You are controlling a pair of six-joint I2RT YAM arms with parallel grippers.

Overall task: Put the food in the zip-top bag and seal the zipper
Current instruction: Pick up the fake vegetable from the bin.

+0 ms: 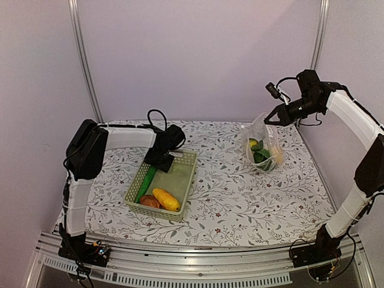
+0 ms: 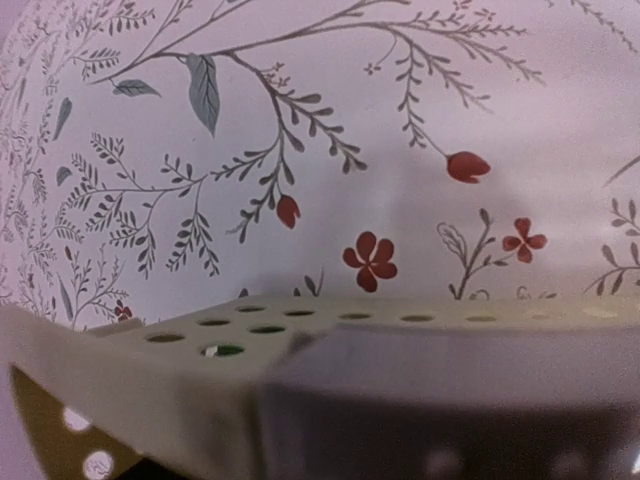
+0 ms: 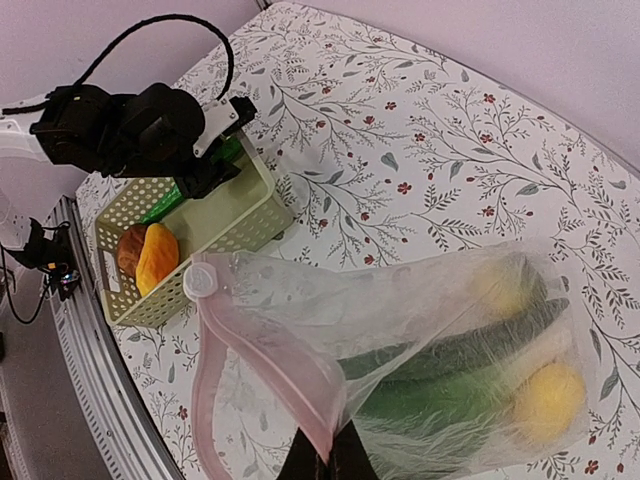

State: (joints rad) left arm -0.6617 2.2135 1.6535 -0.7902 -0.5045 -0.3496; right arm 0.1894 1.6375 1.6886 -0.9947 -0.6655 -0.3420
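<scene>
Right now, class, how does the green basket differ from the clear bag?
The basket is opaque, pale green and perforated; the bag is clear and crinkly. The basket rests flat on the table; the bag is held up, pinched at its mouth by the right hand. Both hold toy food.

Basket rim [image 2: 450, 360] blurred in left wrist view; right jaws cut by bottom edge.

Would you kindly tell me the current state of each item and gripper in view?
bag: held up by its mouth edge, food inside.
zipper: unsealed, its sides parted.
basket: resting flat, cucumber and two other pieces inside.
right gripper: shut on the bag.
left gripper: low over the basket's far end, opening unclear.
</scene>
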